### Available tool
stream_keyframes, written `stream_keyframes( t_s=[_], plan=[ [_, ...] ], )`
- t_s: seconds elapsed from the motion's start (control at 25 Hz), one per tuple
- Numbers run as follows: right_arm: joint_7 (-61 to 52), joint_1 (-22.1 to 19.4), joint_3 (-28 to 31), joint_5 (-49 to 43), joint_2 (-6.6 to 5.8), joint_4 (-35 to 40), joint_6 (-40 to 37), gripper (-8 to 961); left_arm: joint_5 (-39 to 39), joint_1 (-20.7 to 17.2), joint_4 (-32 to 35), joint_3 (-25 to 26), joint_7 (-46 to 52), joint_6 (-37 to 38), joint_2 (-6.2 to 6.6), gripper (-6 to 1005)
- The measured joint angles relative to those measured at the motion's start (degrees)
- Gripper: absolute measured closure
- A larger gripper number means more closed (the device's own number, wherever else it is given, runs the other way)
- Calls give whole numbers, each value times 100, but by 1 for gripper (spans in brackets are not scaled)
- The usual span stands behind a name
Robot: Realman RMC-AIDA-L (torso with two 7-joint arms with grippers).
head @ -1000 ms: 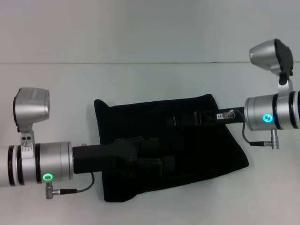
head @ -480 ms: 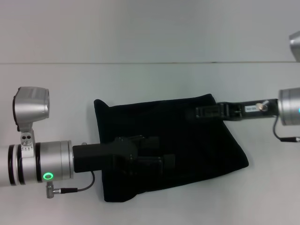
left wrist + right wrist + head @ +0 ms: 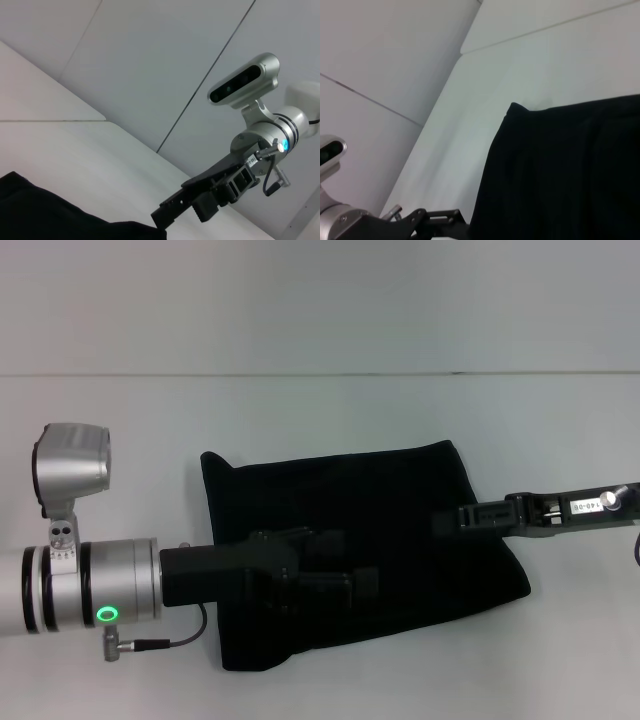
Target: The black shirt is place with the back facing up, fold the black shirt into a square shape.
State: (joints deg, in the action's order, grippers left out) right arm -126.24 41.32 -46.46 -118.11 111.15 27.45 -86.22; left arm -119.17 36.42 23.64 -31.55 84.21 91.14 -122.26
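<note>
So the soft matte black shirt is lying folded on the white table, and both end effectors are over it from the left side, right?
Not quite. The soft matte black shirt does lie folded on the white table, but only the left end effector reaches over it from the left; the right end effector comes in from the right side, as the head view shows.

Two silver arms with black grippers

The left gripper [image 3: 340, 575] is a matte black blocky body on a silver cylindrical wrist [image 3: 95, 585] with dark bands, a glowing green ring light [image 3: 106, 616] and a thin black cable [image 3: 165, 642] looping from a small metal plug. A rounded silver camera housing [image 3: 72, 465] sits on a bracket above it. The right gripper [image 3: 470, 520] is a long black piece carrying a small white label [image 3: 583, 506] and a silver screw; from the left wrist camera its silver wrist shows a blue light [image 3: 285, 145] and a silver camera pod [image 3: 245, 82].
</note>
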Motion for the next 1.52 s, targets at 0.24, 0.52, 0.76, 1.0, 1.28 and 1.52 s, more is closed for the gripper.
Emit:
stream_keyframes(
  t_s=[0.24,0.52,0.76,1.0,1.28,1.52],
  plan=[
    [-57,-49,-6,-134,14,-3,29,219,0,5,-1,3,0,0,0,49],
    [-63,49,-28,-307,206,-29,404,219,2,5,0,18,-26,-4,0,49],
    [-67,186,-134,-309,292,-180,688,220,7,5,14,20,-27,-12,7,49],
    [-62,316,-297,-310,367,-296,802,220,8,-12,27,27,-29,-18,9,50],
    [-68,375,-353,-309,372,-306,939,220,9,-24,35,27,-36,-19,3,50],
    [-23,309,-292,-266,323,-203,985,219,9,-23,9,20,-36,-19,0,49]
  ],
)
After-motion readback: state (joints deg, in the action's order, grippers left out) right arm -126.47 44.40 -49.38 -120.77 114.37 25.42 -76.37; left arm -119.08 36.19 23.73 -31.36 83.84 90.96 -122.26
